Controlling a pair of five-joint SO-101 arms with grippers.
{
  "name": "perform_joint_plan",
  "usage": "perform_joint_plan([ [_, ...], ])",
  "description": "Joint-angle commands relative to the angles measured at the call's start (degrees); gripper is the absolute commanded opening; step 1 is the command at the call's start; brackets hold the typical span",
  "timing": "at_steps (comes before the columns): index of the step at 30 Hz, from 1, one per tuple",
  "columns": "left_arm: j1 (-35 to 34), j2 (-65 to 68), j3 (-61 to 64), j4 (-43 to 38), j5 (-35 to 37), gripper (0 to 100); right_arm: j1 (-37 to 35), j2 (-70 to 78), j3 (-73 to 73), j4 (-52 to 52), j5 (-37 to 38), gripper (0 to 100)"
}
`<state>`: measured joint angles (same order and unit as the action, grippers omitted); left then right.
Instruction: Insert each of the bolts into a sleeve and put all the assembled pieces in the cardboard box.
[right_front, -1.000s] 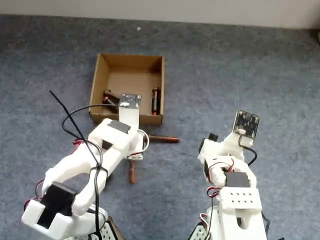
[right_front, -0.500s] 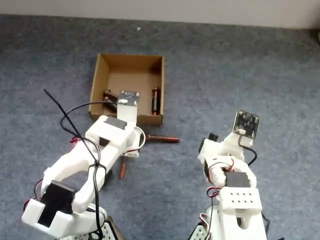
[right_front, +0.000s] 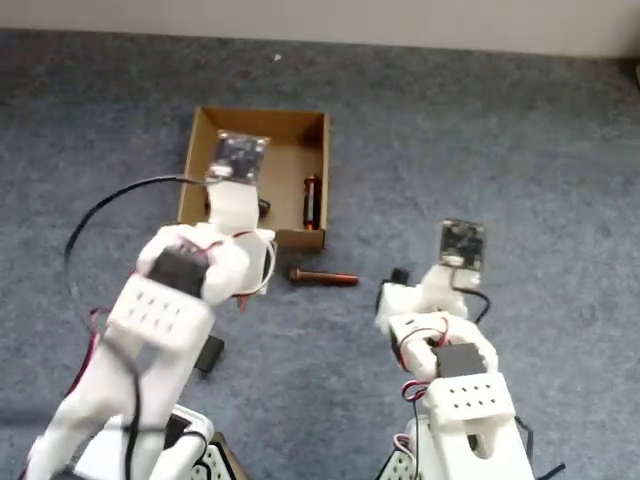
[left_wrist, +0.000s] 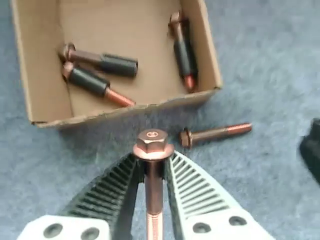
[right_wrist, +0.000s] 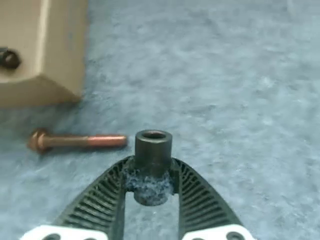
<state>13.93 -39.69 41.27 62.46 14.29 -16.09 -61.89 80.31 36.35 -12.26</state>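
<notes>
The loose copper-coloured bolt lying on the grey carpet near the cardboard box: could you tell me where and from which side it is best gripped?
Probably mid-shank on the loose copper bolt, coming straight down with the jaws across its length. It lies flat on the grey carpet, apart from the brown cardboard box, so both long sides are free; its flanged head is wider.

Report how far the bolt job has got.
Done: three assembled pieces lie in the cardboard box. In hand: the left claw grips a bolt, the right claw a sleeve, not yet joined. Left: join and box those, then the loose bolt on the carpet beside the box.
</notes>
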Motion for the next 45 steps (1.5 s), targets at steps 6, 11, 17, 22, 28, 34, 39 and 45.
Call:
perform_joint_plan([
  [6, -3.47, -23.16, 9.98, -11.16, -0.88, 0, -12.44, -1.54, -6.81, -0.92, 4.13, 0.5],
  [11, -3.91, -33.63, 17.89, -16.35, -0.88, 0, -13.93, -6.99, -6.46, -1.27, 7.12, 0.5],
  [17, -3.65, -41.19, 24.22, -19.87, -0.7, 0, -15.16, -19.47, -6.11, -1.19, 8.62, 0.5],
  [22, -3.56, -45.05, 24.57, -19.87, -0.44, 0, -19.21, -21.58, -2.68, -1.45, 8.62, 0.5],
  [28, 0.13, -49.8, 24.84, -19.69, -0.26, 0, -23.08, -27.12, 4.44, -9.89, 8.7, 0.5],
  [34, 1.8, -55.6, 24.75, -19.87, 1.14, 0, -23.43, -36.26, 12.79, -12.44, 14.33, 0.5],
  [39, 5.32, -58.68, 24.75, -19.69, 0.97, 1, -28.09, -43.3, 18.24, -12.26, 14.86, 0.5],
  [45, 11.91, -61.41, 24.48, -17.41, 0.88, 1, -30.11, -42.77, 19.3, -12.26, 14.86, 0.5],
])
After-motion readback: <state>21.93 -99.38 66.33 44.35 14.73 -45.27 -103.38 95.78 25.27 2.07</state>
